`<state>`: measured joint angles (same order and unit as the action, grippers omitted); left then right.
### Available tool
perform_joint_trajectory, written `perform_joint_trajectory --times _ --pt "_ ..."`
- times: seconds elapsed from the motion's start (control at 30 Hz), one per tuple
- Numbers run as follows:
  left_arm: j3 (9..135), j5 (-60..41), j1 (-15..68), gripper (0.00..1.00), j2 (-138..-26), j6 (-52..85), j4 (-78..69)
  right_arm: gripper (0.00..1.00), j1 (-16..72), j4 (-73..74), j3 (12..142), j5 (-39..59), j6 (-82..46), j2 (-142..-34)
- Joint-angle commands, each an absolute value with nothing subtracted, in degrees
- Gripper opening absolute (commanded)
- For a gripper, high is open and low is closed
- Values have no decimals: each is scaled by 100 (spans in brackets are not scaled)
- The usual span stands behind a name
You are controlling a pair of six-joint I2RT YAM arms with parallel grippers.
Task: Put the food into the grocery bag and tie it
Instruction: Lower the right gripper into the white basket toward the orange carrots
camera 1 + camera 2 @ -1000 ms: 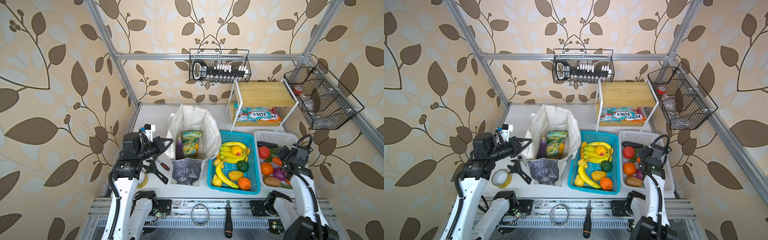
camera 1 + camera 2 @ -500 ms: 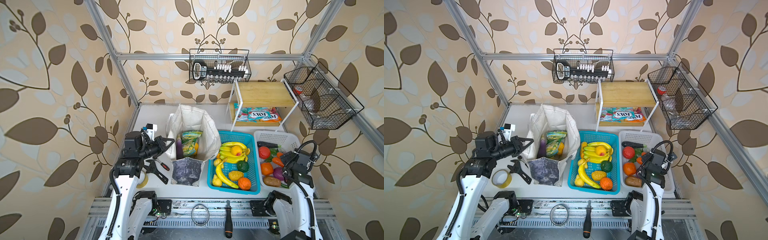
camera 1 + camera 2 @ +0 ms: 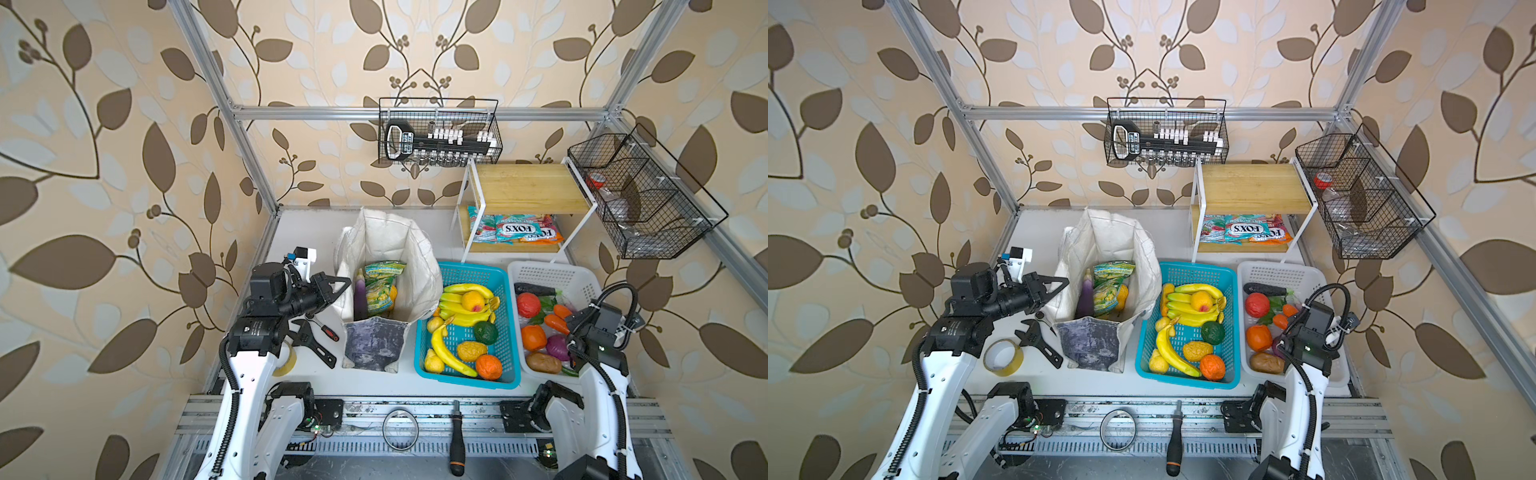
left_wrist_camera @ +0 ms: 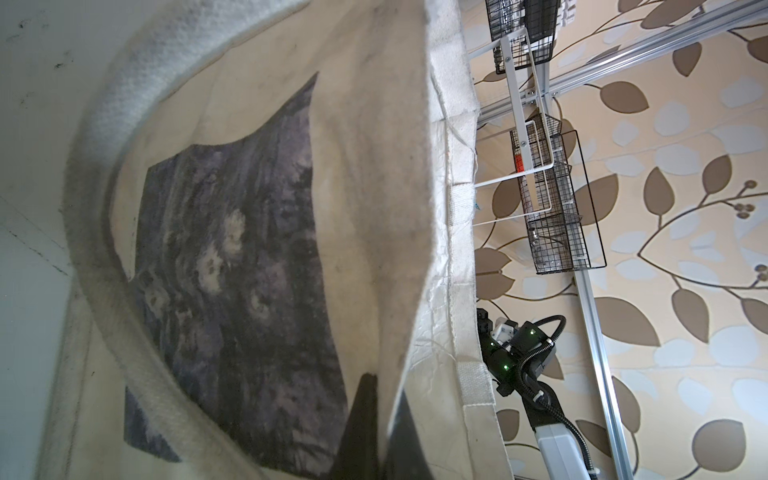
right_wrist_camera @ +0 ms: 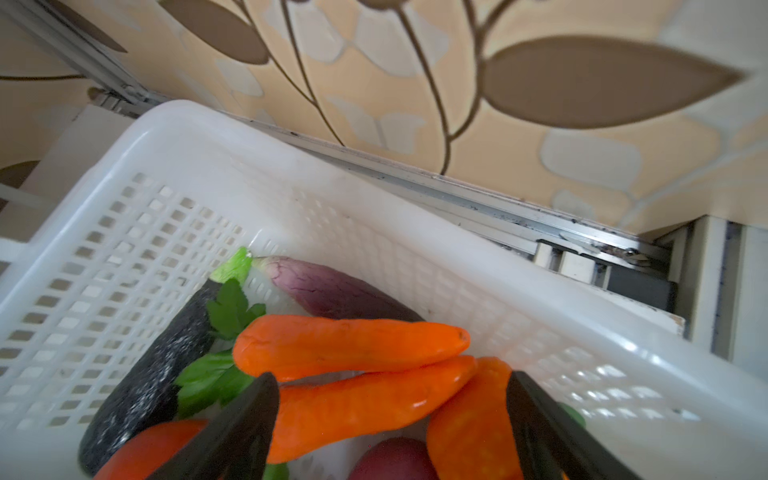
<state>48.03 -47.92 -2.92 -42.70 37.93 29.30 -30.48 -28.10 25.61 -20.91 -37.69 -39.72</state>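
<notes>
Two grippers, two jobs. Your left gripper [image 3: 340, 286] is clamped on the left rim of the grocery bag [image 3: 386, 241], likely to hold its mouth open. The bag stands upright beside the blue basket [image 3: 469, 270]: off-white cloth, mottled grey panel, snack packets [image 3: 380, 286] inside. Your right gripper [image 5: 390, 382] hangs spread wide over the carrots [image 5: 353, 345] in the white basket [image 5: 249, 137], holding nothing.

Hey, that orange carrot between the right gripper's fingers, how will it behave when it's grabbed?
Probably stiff: the carrot keeps a smooth, moulded shape. Its glossy, tapered skin may slip between the fingers of the open right gripper. It lies loose among other vegetables in the white basket, so a nudge could roll it.
</notes>
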Motion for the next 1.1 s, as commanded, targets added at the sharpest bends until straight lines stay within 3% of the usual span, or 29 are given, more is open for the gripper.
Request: perform_joint_trajectory --times 0.0,0.17,0.33,0.9,1.07 --pt "5033 -5062 -232 0 -4183 3756 2597 88 -3365 -2817 2599 -1698 -3783 -4008" --pt "5039 -5050 -237 0 -4175 3746 2612 88 -3506 -2600 2499 -1561 -3636 -3929" --pt "5009 -4994 -230 0 -4163 3711 2627 88 -3599 -2320 2394 -814 -3578 -3976" --pt "4988 -4887 -237 0 -4174 3612 2721 94 -3634 -2017 2093 -538 -3780 -4245" --pt "4983 -4882 -237 0 -4184 3639 2682 98 -3634 -2122 2109 -879 -3521 -4124"
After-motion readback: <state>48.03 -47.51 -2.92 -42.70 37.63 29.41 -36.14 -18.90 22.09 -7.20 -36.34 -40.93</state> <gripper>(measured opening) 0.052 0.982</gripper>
